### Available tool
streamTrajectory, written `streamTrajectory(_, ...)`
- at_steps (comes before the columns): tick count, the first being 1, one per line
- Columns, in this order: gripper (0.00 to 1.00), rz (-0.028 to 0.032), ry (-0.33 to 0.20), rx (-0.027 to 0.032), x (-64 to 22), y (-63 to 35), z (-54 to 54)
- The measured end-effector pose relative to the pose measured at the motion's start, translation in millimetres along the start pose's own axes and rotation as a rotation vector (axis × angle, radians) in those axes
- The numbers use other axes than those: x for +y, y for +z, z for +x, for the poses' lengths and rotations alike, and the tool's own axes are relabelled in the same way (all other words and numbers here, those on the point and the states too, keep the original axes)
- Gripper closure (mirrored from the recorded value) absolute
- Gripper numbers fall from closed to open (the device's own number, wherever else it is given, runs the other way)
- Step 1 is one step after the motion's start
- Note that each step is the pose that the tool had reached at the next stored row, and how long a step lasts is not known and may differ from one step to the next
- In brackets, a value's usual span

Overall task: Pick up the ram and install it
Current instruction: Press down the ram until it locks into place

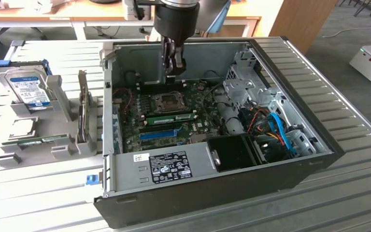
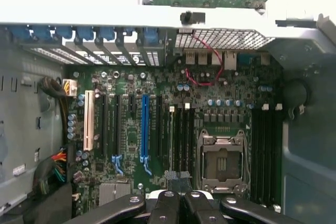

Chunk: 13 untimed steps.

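On the exterior view's left, a silver hard drive stands in a grey holder, and the ram lies low in that holder, well apart from the arm. Further right sits the open computer case, with its motherboard exposed. Above the board's empty processor socket hangs the gripper, jaws clenched on nothing.

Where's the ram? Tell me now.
In the exterior view, the ram lies in the grey holder on that view's left, outside the computer case, in front of the hard drive.
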<state>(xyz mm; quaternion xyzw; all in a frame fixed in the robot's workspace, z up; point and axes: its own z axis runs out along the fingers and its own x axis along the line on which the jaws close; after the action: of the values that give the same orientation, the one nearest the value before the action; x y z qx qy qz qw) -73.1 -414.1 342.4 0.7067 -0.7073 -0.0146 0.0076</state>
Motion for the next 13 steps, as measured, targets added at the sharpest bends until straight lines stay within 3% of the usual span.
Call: streamTrajectory(13,0.89,-0.0006,0.0,0.0,-21.6,-0.7,0.0)
